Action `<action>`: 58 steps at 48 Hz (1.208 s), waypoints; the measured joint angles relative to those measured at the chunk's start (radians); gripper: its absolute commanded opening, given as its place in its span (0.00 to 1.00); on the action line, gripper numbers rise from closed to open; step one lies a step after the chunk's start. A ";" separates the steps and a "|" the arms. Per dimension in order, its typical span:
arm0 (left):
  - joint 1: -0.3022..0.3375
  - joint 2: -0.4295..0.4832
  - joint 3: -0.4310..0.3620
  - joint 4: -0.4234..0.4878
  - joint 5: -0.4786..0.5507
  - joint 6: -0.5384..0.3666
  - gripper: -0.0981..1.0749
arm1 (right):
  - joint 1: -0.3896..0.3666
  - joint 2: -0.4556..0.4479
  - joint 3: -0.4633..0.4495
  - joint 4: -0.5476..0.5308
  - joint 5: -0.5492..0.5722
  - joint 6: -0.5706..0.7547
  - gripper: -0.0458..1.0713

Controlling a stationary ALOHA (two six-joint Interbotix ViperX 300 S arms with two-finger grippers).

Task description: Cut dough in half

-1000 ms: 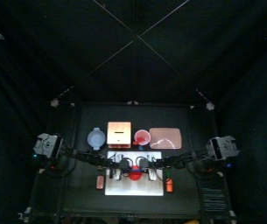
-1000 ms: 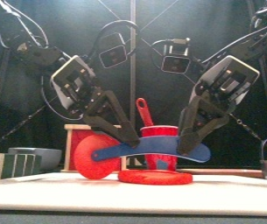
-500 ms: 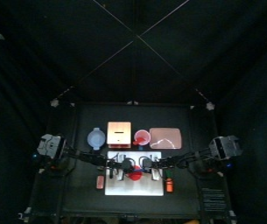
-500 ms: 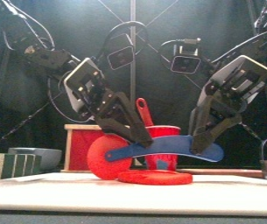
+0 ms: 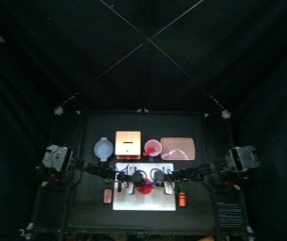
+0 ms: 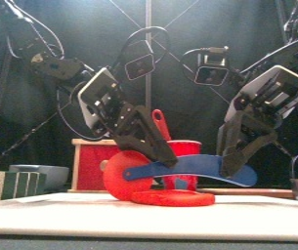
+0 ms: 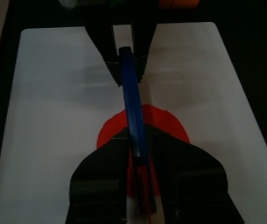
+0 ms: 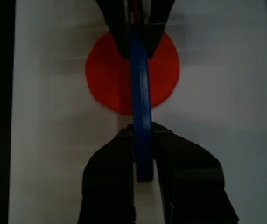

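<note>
Together, the left end effector (image 6: 149, 161) and right end effector (image 6: 230, 166) are each gripping one end of a curved blue cutter (image 6: 191, 168), holding it edge-down over the red dough (image 6: 172, 197), which is lying flat on the white cutting board (image 7: 53, 105). Both wrist views are showing the cutter's blue handle crossing above the disc's middle. Rolling the red wheel across the dough should be giving equal halves.

Dough (image 8: 109, 74) matt, soft, smooth; blue cutter (image 8: 142, 96) glossy plastic; white cutting board (image 7: 53, 105) smooth, matt.
</note>
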 measured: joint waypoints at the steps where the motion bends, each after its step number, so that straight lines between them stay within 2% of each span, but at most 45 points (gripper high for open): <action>1: 0.000 0.002 -0.002 0.000 0.002 0.000 0.56 | 0.000 -0.002 0.002 0.002 0.000 0.000 0.27; 17: 0.003 0.021 -0.026 0.000 0.002 0.000 0.56 | 0.003 -0.043 0.031 0.012 0.003 0.000 0.27; 39: 0.005 0.046 -0.064 0.000 0.003 0.000 0.56 | 0.015 -0.052 0.061 0.012 0.003 0.000 0.27; 58: 0.009 0.069 -0.130 0.000 0.075 0.000 0.56 | 0.020 -0.091 0.103 0.012 0.003 0.000 0.27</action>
